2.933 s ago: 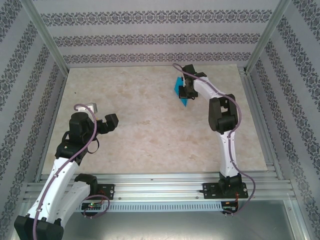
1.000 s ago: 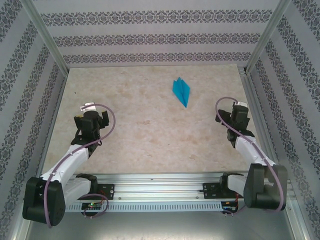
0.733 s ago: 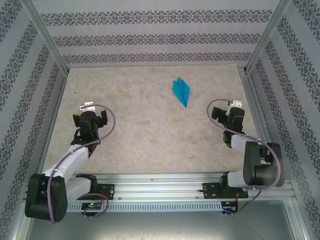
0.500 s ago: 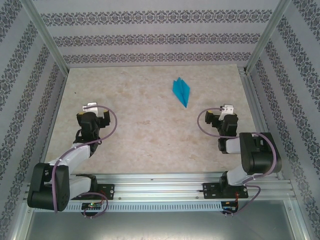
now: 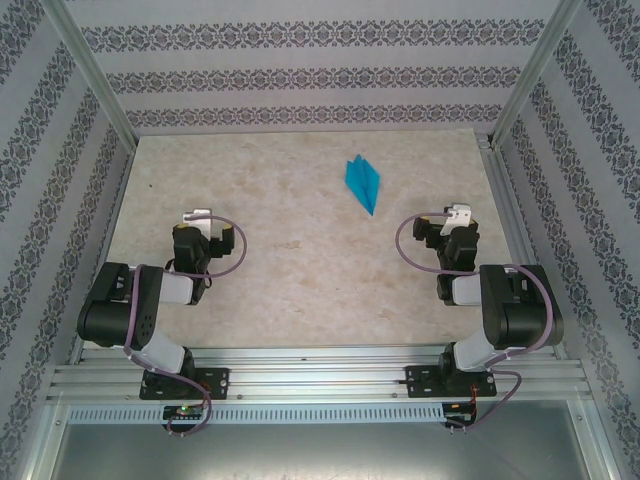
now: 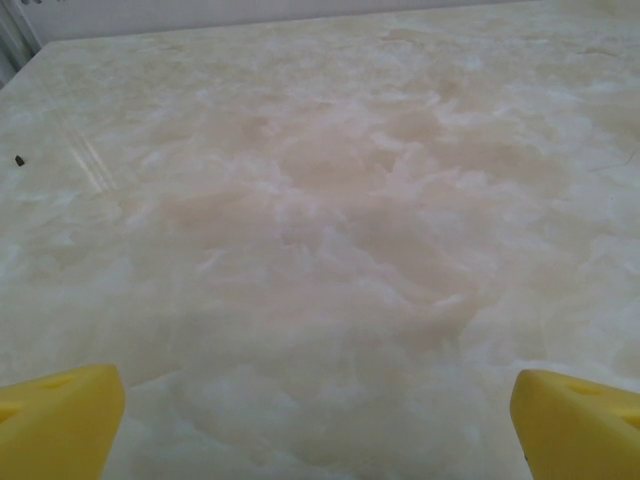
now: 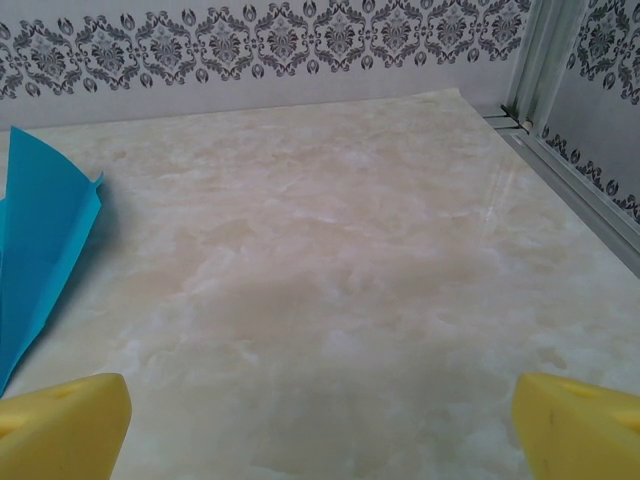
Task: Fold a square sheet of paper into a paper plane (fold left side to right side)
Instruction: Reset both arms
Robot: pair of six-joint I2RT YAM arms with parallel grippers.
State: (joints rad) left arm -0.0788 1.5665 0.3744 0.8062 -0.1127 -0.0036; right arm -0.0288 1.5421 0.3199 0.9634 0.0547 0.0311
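Left gripper and right gripper both stand wide open and empty, low over the pale marbled surface near their bases. Well apart from both, farther back, lies the turquoise-blue paper plane, pointed and creased. The folding looks finished, with nothing evidently left.

From high above and behind the arm bases, looking steeply down over the whole tabletop to the back wall. From the left wrist, low and close over the bare marble-look surface, facing its far edge. From the right wrist, equally low, facing the back wall; shared with the overhead view: the paper plane, at far left.
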